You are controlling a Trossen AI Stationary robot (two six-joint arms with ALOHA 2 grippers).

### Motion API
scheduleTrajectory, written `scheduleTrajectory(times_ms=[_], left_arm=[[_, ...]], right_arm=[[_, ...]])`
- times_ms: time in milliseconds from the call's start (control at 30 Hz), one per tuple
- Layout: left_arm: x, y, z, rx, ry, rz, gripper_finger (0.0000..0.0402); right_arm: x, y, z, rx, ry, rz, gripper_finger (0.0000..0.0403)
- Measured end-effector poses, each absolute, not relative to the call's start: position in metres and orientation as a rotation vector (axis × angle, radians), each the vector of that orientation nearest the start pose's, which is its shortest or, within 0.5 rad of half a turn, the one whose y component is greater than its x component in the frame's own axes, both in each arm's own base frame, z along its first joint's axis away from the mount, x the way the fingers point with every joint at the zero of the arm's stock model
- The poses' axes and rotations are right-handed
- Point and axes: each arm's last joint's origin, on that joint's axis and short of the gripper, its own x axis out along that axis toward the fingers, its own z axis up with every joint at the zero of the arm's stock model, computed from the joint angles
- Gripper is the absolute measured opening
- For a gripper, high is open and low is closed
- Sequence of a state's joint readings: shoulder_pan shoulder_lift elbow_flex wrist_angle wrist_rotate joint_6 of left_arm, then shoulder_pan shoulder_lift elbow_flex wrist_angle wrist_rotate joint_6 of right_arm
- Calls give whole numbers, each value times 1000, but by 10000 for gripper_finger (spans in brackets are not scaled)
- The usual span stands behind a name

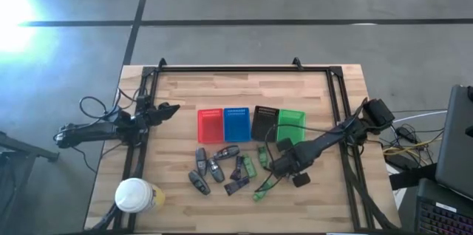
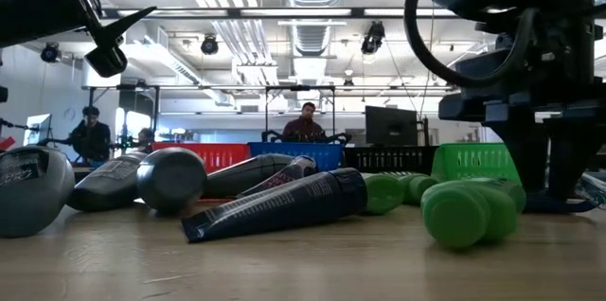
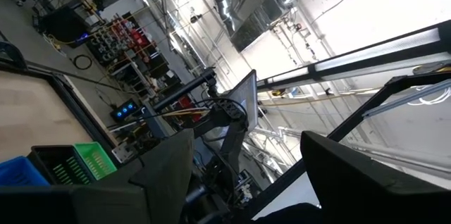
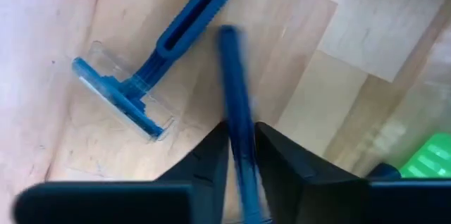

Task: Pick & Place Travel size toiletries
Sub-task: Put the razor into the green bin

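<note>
Just in front of the green tray (image 1: 290, 119), the right gripper (image 4: 239, 155) pinches a thin blue stick (image 4: 236, 104) partway along, probably to carry it to a tray, with a razor (image 4: 141, 83) lying beside it and the left gripper (image 1: 168, 108) parked off at the table's edge.

Bright top-left glare, wrist-view blur

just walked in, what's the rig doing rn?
The right gripper is down at the table near the toiletries, its fingers closed on a thin blue razor handle. A second blue razor lies flat on the wood beside it. The left gripper waits at the table's left edge. The four trays look empty from above.
</note>
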State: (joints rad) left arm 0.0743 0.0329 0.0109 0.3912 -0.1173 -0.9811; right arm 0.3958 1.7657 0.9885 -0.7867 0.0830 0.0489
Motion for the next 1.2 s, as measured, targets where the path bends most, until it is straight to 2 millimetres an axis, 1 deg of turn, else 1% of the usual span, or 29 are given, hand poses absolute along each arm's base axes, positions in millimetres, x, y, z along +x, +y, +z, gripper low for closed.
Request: scheduleTrajectory(times_ms=[100,200,233,333,400,500,567,633,667,733,833,900,1000,1067,1100,1133,1200], left_arm=[[92,10,202,-974,-432,-7,266],[92,10,202,-974,-433,-7,266],[92,10,202,-974,-433,-7,266],[92,10,202,-974,-433,-8,266],[92,10,202,-974,-433,-8,266],[92,10,202,-974,-433,-7,266],[92,10,202,-971,-433,-7,266],[92,10,202,-962,-432,-5,266],[92,10,202,-960,-433,-5,266],[92,10,202,-960,-432,-4,266],[92,10,202,-960,-433,-2,266],[92,10,201,-961,-432,3,266],[92,10,201,-962,-433,4,266],[92,10,202,-967,-434,3,266],[92,10,202,-969,-434,3,266],[92,10,202,-969,-433,2,266],[92,10,202,-970,-434,3,266]], right_arm=[[269,110,139,-333,1525,208,26],[270,109,144,-332,1526,173,23],[271,109,149,-312,1531,169,26],[269,111,172,-286,1546,169,28],[266,114,190,-315,1543,208,28],[259,112,223,-457,1495,279,29],[253,106,234,-597,1491,344,29],[250,97,236,-744,1486,396,29],[249,90,235,-775,1494,394,29],[247,73,231,-771,1527,365,29],[245,51,218,-881,1580,323,29],[247,39,215,-888,1580,284,29],[249,26,216,-777,1609,222,29],[254,22,223,-614,1596,127,29],[257,19,229,-484,1583,54,29],[259,15,235,-316,1562,-34,29],[263,2,244,63,1491,-244,29]])
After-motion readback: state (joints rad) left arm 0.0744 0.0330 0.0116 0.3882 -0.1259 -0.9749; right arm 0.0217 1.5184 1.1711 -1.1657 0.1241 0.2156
